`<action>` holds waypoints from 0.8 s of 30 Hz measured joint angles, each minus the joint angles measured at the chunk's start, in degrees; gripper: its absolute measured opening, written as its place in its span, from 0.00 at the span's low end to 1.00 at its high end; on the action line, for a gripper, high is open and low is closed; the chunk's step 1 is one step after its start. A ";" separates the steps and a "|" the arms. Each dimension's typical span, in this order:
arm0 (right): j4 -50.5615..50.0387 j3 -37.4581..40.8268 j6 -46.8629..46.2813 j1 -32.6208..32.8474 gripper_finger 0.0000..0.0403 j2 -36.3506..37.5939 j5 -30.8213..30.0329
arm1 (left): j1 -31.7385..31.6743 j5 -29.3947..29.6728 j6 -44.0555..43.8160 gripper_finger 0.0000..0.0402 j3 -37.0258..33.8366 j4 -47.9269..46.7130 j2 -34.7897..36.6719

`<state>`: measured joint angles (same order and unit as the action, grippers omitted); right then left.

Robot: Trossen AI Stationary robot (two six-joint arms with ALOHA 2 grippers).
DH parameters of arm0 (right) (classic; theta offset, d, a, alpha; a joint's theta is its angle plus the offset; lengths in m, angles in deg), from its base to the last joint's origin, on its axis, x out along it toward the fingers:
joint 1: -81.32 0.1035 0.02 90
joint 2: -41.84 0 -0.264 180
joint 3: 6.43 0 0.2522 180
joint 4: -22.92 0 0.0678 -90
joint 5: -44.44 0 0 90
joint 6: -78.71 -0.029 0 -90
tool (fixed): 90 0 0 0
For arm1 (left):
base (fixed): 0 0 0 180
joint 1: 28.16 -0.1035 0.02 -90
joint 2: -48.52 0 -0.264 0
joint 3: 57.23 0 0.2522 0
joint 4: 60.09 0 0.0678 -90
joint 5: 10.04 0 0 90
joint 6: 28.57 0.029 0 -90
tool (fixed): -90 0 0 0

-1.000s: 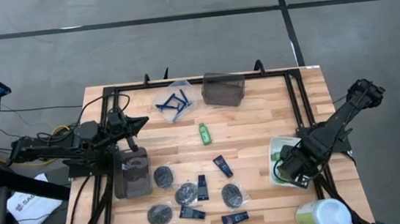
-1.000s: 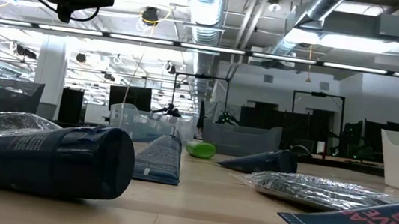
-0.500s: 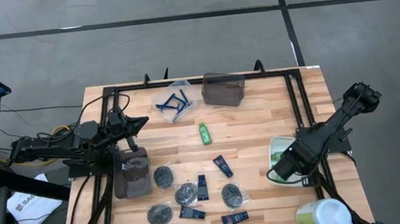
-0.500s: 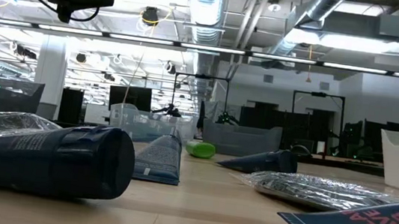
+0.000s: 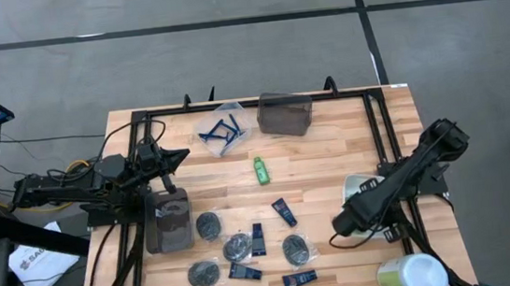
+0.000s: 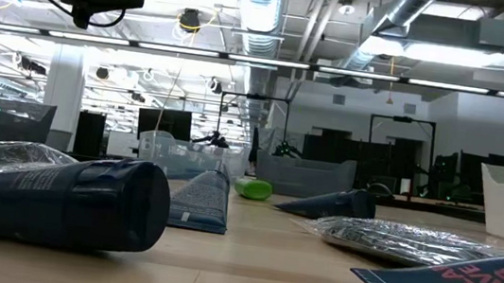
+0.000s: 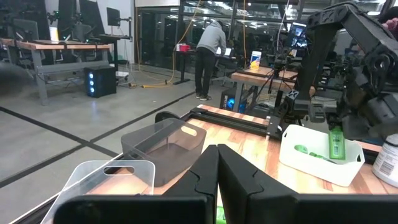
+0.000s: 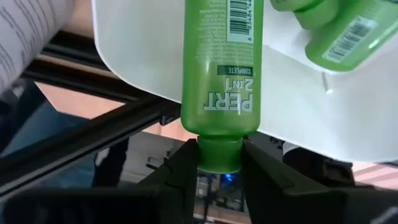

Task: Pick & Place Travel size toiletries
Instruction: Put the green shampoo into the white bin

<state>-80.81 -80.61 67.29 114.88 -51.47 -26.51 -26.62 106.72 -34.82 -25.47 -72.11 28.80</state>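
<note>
My right gripper (image 5: 349, 220) (image 8: 219, 158) is shut on a bright green mini bottle (image 8: 221, 81) at the white tray (image 5: 357, 186) on the table's right side. Another green bottle (image 8: 329, 31) lies in that tray. A third green bottle (image 5: 260, 169) lies on the table's middle. Dark navy tubes (image 5: 284, 212) and wrapped dark discs (image 5: 238, 248) lie near the front. Blue razors (image 5: 221, 132) lie in a clear bin at the back. My left gripper (image 5: 184, 154) (image 7: 217, 152) waits shut at the left, above the table. My right gripper pinches the green bottle's cap (image 8: 219, 163) between its two fingers. The fingers slant down toward the table's right and lie in line with the bottle. In the left wrist view the bottle (image 7: 336, 142) stands upright, its lower end inside the tray; whether it rests there I cannot tell.
A grey bin (image 5: 285, 114) stands at the back, a dark bin (image 5: 168, 219) under my left arm. A large pale-green-topped tub (image 5: 411, 278) sits at the near right corner. A black frame (image 5: 381, 140) runs along the table's edges.
My right gripper has sunk and gone toward the table's left edge along the white tray, rolling about its own axis, with the green bottle still in its fingers.
</note>
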 joint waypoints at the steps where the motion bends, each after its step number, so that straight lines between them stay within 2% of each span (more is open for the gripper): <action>1: -0.03 -0.02 0.98 0.02 0.23 -0.51 0.00 | -0.02 0.00 0.01 0.00 0.00 0.02 0.00; 10: -0.05 -0.63 4.09 0.00 0.39 -1.56 0.02 | 0.00 0.00 0.01 0.00 0.00 0.00 0.00; 16: -0.10 -3.80 -0.21 -2.12 0.48 0.16 -0.28 | -0.01 0.00 0.01 0.00 0.00 0.00 0.01; 24: 0.49 -13.24 -4.56 -11.60 0.50 3.84 -8.91 | -0.01 0.01 0.03 0.00 0.00 0.02 0.02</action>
<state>-80.32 -93.85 62.74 103.28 -47.63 -35.42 -26.63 106.73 -34.79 -25.47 -72.09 28.82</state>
